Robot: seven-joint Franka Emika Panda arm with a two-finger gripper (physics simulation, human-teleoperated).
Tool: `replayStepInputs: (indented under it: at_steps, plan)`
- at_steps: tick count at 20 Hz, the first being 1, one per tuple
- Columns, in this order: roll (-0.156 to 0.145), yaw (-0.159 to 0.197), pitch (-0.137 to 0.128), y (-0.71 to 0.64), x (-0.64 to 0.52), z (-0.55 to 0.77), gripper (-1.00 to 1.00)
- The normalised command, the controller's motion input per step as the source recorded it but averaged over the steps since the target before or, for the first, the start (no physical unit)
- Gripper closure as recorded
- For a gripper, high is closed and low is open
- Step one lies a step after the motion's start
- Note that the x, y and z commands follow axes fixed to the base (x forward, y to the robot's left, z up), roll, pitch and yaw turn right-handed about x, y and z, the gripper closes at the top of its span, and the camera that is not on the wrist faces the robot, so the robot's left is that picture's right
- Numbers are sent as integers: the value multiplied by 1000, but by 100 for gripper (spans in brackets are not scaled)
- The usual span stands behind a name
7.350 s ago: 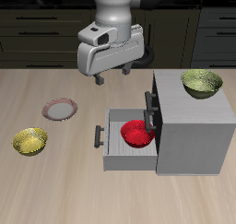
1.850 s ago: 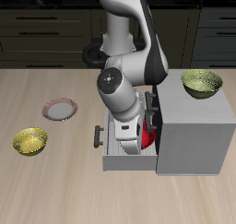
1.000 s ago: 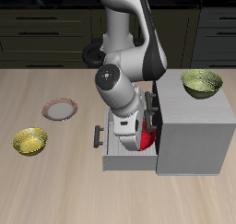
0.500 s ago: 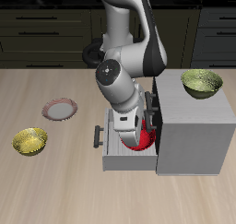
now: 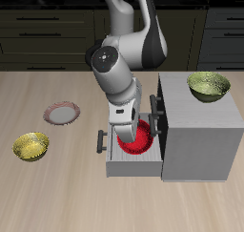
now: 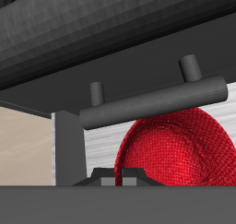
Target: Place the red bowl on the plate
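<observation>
Red bowl is being lifted from the open drawer of the grey cabinet, with the gripper holding its rim. Fingertips are close together in the wrist view; the arm hides them in the exterior view. Wrist view shows the bowl beneath the drawer handle. Plate lies well apart on the table, a yellow-green bowl near it; another rests atop the cabinet.
</observation>
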Motion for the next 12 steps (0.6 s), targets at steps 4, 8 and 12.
replayStepInputs:
  at_steps: [4, 8, 12]
  plan:
    - [-29, 16, -48, -150, -95, 253, 100]
    - [-40, 1, -54, -162, -100, 245, 100]
    - [-37, -29, -25, -152, -94, 281, 100]
